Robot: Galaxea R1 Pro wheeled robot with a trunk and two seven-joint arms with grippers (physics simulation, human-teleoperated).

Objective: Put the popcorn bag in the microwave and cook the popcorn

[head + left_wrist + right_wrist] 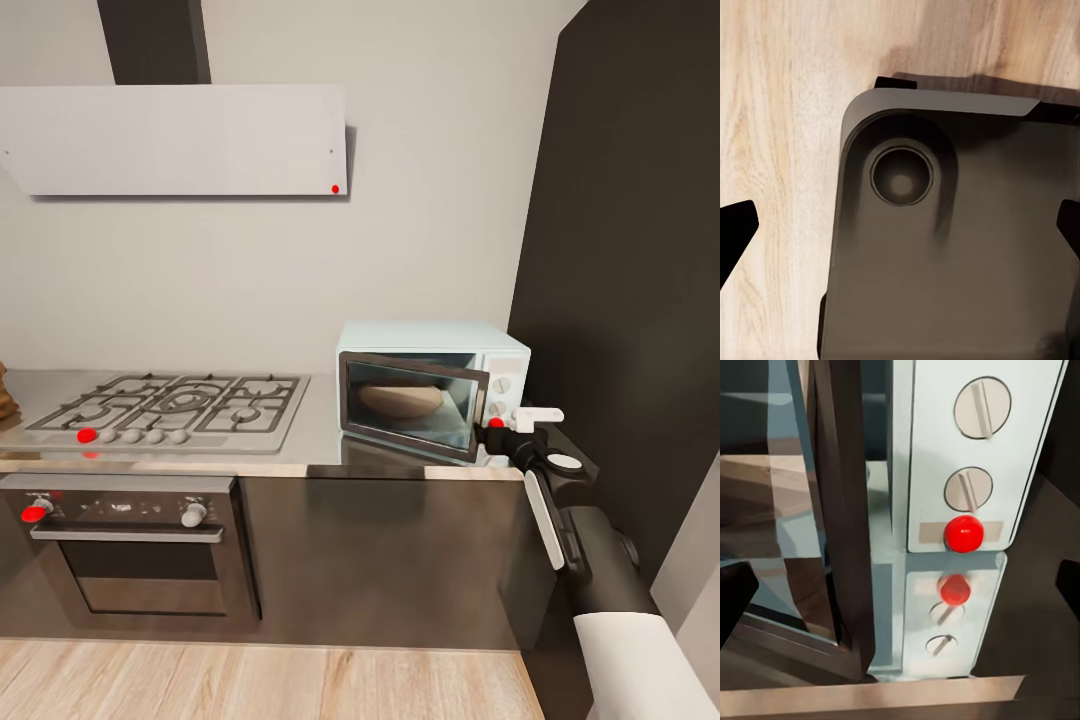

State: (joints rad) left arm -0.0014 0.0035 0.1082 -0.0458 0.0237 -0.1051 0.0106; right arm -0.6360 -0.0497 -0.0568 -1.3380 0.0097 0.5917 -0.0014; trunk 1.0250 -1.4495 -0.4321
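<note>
Grey walls and a flat grey hood (175,140) frame the kitchen before you, with the steel-grey countertop (320,435) running over dark glossy cabinets (390,550) and a wood floor (260,682) below. Your head view takes in the gas hob (170,405) set into the slab at left, a red dot lit among its front knobs, and the oven (130,550) beneath it, one of its knobs also red. A tall dark panel (630,280) closes off the right side.

At the counter's right end stands the mint-blue microwave (435,385), its steel-framed door (410,405) swung partly ajar. Behind the dark glass you can make out the tan popcorn bag (400,400) sitting inside the cavity. No brand, label or legible writing appears on any appliance.

Your right gripper (525,417) reaches to the microwave's front right corner, just beside the control panel, its black fingers parted with nothing between them. Your right wrist view shows two white knobs (982,409) stacked above a round red light (964,533), all mirrored in the counter's shine, with the door edge alongside.

Your left gripper (900,240) hangs over the wood floor and a dark rounded part of your own base (960,247); its dark fingertips (735,229) stand wide apart, empty.
</note>
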